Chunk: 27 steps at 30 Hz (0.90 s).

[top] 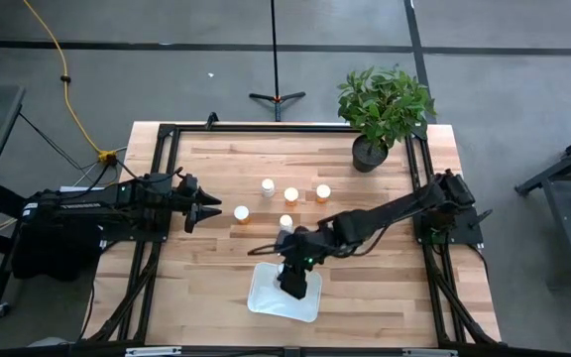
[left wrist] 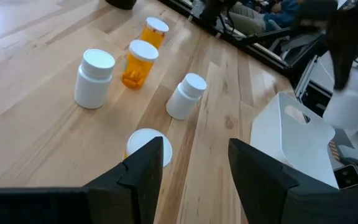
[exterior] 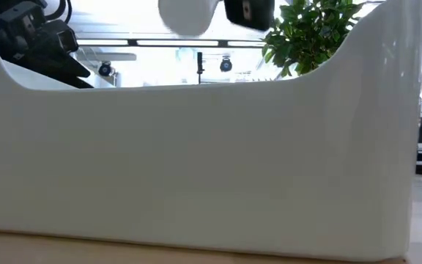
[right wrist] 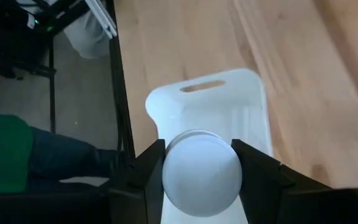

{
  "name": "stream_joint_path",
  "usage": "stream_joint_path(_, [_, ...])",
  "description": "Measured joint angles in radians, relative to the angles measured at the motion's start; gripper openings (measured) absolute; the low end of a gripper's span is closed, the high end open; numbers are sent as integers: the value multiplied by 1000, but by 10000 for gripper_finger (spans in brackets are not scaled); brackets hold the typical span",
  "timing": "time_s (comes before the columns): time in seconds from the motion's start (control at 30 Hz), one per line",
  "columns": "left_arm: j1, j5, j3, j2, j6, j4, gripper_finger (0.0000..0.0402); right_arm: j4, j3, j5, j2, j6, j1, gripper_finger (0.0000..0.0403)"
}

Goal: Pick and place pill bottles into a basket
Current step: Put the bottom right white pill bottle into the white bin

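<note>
The right hand point(right wrist: 199, 163) is clenched on a pill bottle point(right wrist: 201, 171), its two dark fingers pressing either side of the round white cap, directly above the basket point(right wrist: 253, 102). The right wrist view shows that grip most clearly; from above, the arm hides the bottle, and the hand point(top: 295, 281) shows merely as a dark mass over the white tray point(top: 266, 297) near the desk's front edge. The low view is nearly filled by the basket's smooth, glossy white wall point(exterior: 196, 161), with the held bottle point(exterior: 189, 16) hanging above its rim. The wrist view also shows a slot handle cut into the basket's rounded end.

The left hand point(left wrist: 194, 171) waits at the desk's left side, fingers apart and empty. Beyond it stand five bottles: one point(left wrist: 146, 144) just ahead of the fingers, an all-white one point(left wrist: 94, 78), another white one point(left wrist: 186, 95), and two with translucent orange bodies point(left wrist: 138, 63) point(left wrist: 153, 32).

The desk point(top: 216, 169) is pale striped wood in a black frame. A potted plant point(top: 383, 109) stands at its far right corner. Grey floor lies around, with a yellow cable point(top: 57, 59).
</note>
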Motion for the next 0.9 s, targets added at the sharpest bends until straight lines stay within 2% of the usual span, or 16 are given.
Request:
stream_joint_path(0.33, [0,12,0,0,-5,-3,216,4,0,-39,138,20,-3,148])
stream_joint_path(0.57, [0,60,0,0,-6,-3,216,9,0,-65,156,-16,-21,148])
stream_joint_path(0.9, [0,52,0,0,-6,14,216,4,1,-279,156,-219,-41,148])
